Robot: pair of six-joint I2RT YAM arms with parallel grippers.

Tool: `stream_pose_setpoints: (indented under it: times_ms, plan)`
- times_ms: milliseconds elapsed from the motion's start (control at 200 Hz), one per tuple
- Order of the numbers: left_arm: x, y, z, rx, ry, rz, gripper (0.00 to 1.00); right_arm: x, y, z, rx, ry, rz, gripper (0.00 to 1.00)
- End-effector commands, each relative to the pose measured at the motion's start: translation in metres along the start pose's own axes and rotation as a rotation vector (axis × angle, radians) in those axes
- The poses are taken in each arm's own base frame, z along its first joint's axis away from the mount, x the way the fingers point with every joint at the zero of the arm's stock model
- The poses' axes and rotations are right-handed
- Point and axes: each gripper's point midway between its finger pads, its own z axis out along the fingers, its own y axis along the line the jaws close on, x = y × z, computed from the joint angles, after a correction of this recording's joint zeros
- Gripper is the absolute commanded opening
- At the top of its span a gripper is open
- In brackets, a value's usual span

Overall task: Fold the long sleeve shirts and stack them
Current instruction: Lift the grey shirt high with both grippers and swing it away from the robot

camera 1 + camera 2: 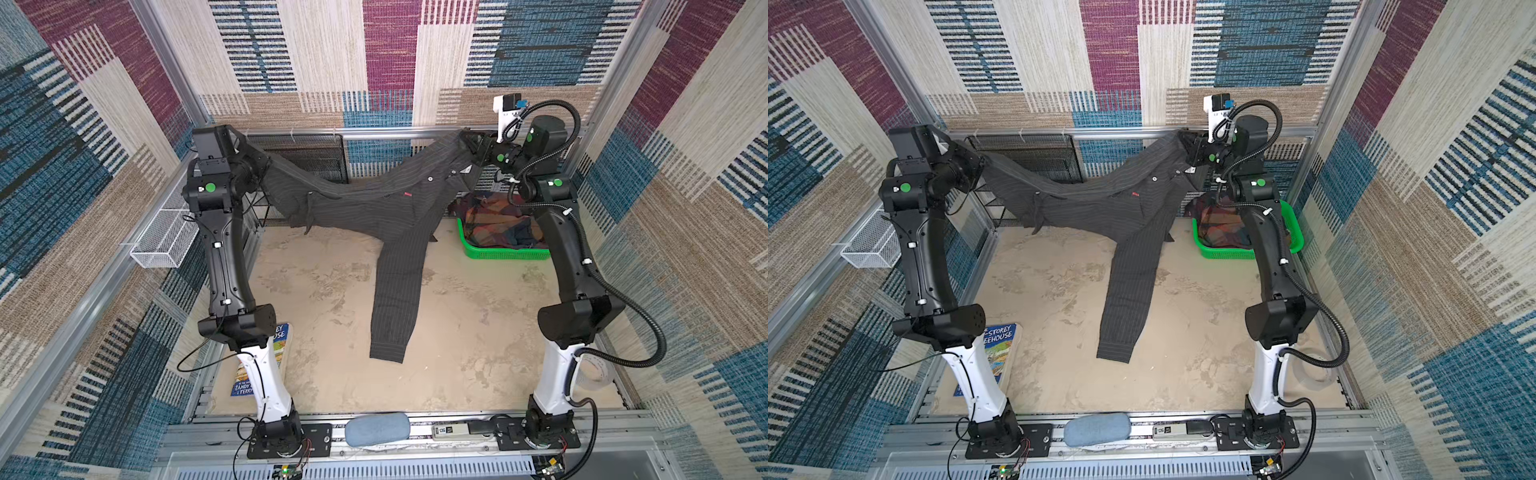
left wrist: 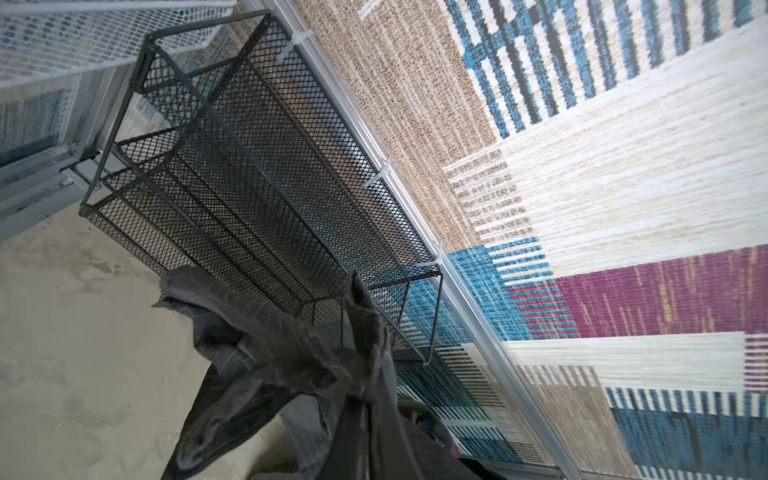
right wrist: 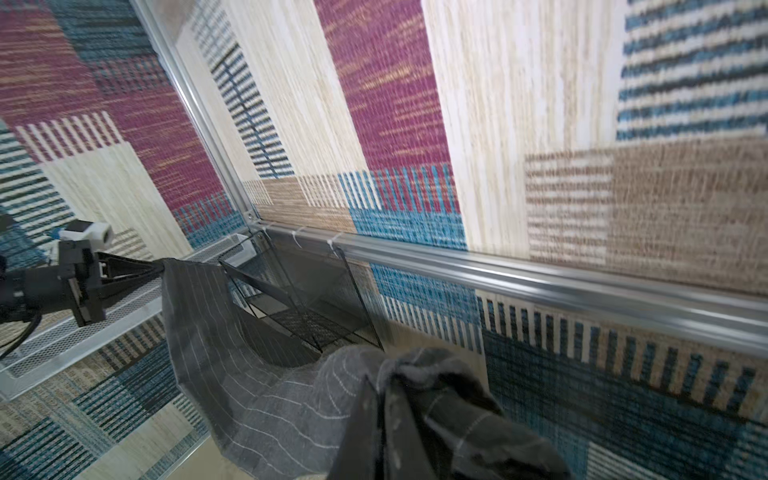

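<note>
Slippage is your first worry. The left gripper (image 1: 264,166) and the right gripper (image 1: 471,139) are each clamped on a bunched edge of the grey shirt (image 1: 374,208), which hangs slung between them over the back of the table (image 1: 324,291). A pull wider apart could tear a small pinch loose. One sleeve (image 1: 395,299) trails down onto the table. If you lower the shirt without drawing it flat, that sleeve will likely fold under the body.

The shirt's left part sags just in front of the black mesh rack (image 1: 303,153), so a swing backward could snag cloth on the wire. The plaid shirt (image 1: 498,224) lies crumpled in the green basket (image 1: 507,252), just beside the grey shirt's right edge. A book (image 1: 1000,345) sits at the table's front left, by the left arm's base.
</note>
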Motion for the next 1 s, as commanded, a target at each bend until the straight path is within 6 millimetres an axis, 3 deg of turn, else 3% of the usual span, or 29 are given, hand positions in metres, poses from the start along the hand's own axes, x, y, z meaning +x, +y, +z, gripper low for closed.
stream_pose_setpoints:
  times_ms: [0, 120, 305, 466, 616, 691, 741, 896, 992]
  plan:
    - [0.003, -0.028, -0.027, 0.104, 0.024, 0.002, 0.00, -0.012, 0.025, -0.013, -0.079, -0.004, -0.026, 0.00]
    - [0.006, -0.046, -0.063, 0.158, 0.020, 0.023, 0.00, -0.024, 0.057, -0.044, -0.128, -0.028, -0.026, 0.00]
    - [0.023, -0.053, -0.115, 0.197, 0.042, 0.041, 0.00, -0.015, 0.094, -0.099, -0.137, -0.004, -0.008, 0.00]
    - [0.045, -0.034, -0.138, 0.190, 0.065, 0.020, 0.00, 0.009, 0.115, -0.137, -0.135, 0.043, 0.025, 0.00]
    - [0.062, -0.013, -0.148, 0.168, 0.074, 0.012, 0.00, 0.045, 0.113, -0.147, -0.115, 0.115, 0.076, 0.00]
    - [0.070, 0.001, -0.140, 0.146, 0.097, -0.003, 0.00, 0.060, 0.104, -0.143, -0.098, 0.144, 0.092, 0.00]
    - [0.075, 0.010, -0.128, 0.129, 0.113, -0.016, 0.00, 0.080, 0.091, -0.133, -0.084, 0.179, 0.118, 0.00]
    - [0.082, 0.033, -0.073, 0.083, 0.182, -0.051, 0.00, 0.102, 0.058, -0.093, -0.079, 0.211, 0.141, 0.00]
    - [0.071, 0.033, -0.042, 0.077, 0.170, -0.047, 0.00, 0.092, 0.038, -0.058, -0.091, 0.197, 0.120, 0.00]
